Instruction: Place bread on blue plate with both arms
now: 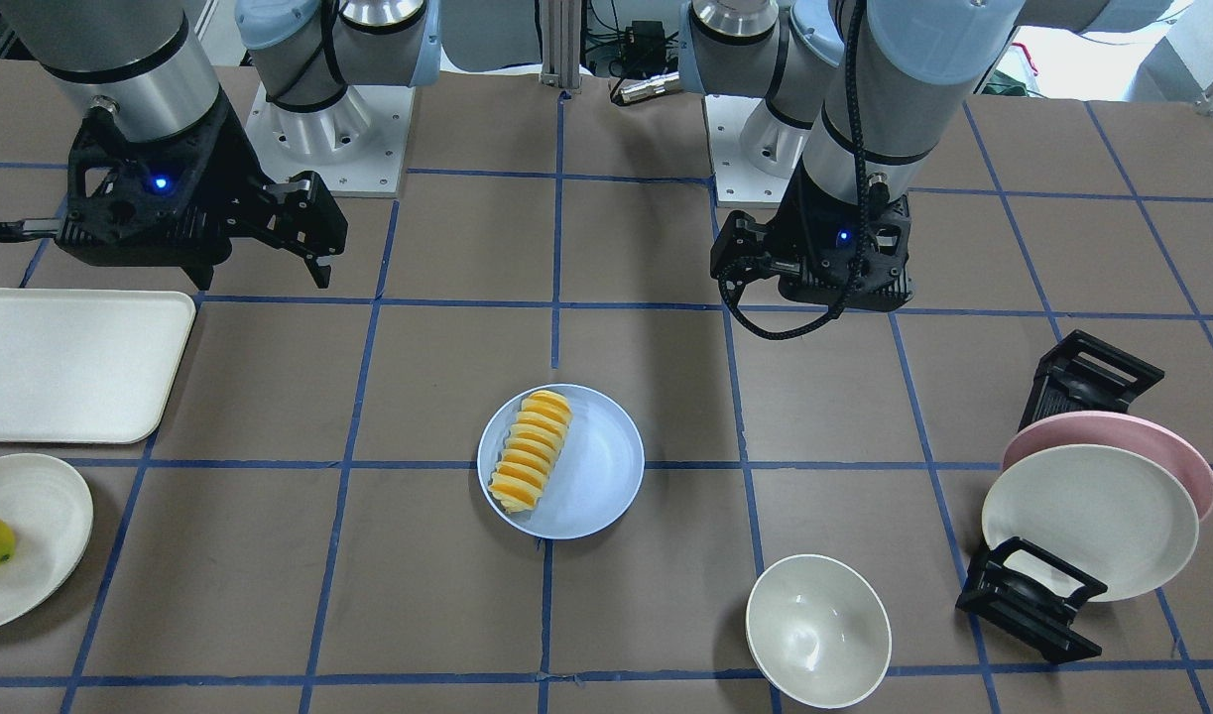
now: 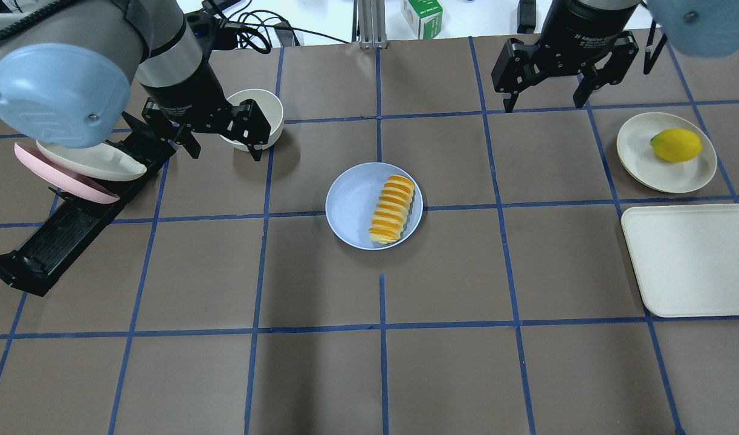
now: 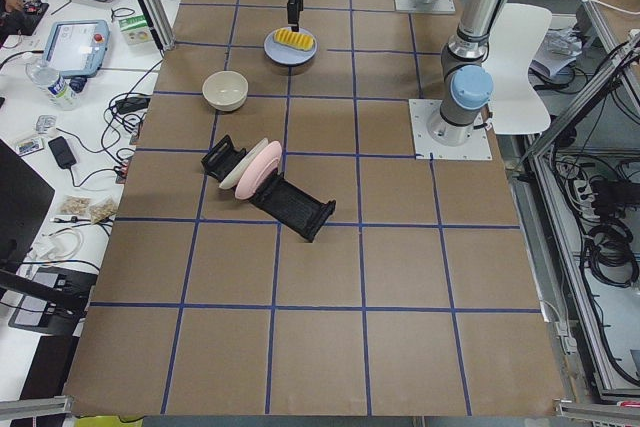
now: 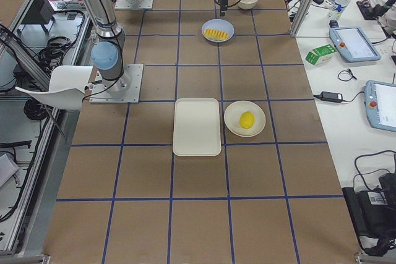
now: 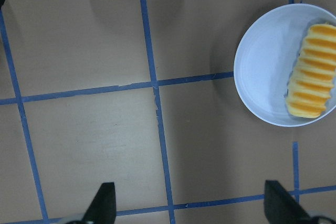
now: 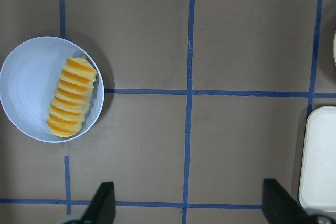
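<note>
Already the bread (image 2: 393,209) lies on the blue plate (image 2: 351,208), close to one rim, so with the left arm (image 2: 176,78) and right arm (image 2: 587,24) well clear, jaws apart and empty, any bump to the plate might roll it onto the surface (image 2: 369,374).

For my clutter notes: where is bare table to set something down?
Bare: the strip robot-side of the blue plate, plus squares between it and the tray. Crowded: the dish rack and bowl at the left; tray and lemon plate at the right.
</note>
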You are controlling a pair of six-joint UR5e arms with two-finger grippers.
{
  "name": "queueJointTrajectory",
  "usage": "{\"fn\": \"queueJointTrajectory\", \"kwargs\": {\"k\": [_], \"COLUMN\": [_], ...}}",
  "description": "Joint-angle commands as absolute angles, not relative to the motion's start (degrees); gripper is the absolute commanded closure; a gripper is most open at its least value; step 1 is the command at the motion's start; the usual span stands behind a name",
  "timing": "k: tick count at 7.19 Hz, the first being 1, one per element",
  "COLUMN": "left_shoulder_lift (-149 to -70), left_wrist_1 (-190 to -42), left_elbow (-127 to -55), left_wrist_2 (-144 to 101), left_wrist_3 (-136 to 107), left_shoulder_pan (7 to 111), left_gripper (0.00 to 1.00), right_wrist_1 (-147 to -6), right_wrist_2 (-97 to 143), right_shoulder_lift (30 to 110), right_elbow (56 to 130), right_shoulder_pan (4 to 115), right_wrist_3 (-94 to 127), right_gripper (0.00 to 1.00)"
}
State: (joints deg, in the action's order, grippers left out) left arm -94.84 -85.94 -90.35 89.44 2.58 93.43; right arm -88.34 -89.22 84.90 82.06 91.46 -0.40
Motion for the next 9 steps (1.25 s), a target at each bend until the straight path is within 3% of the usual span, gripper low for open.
{"fn": "queueJointTrajectory", "kwargs": {"k": [1,9], "left_shoulder_lift": [-94.8,-94.7], "left_wrist_1": [-85.9,-84.1], "left_elbow": [-90.4,-89.6], "left_wrist_2": [89.3,89.2], "left_wrist_3": [2.5,1.9], "left_shoulder_pan": [93.4,93.3], "left_gripper": [0.00,0.00], "right_wrist_1": [-88.0,-87.3], "right_wrist_2": [-89.5,-89.2], "right_shoulder_lift": [85.0,85.1], "right_elbow": [82.5,82.4], "right_shoulder_pan": [91.6,91.6], "right_wrist_3": [-0.3,0.7], "right_gripper": [0.00,0.00]}}
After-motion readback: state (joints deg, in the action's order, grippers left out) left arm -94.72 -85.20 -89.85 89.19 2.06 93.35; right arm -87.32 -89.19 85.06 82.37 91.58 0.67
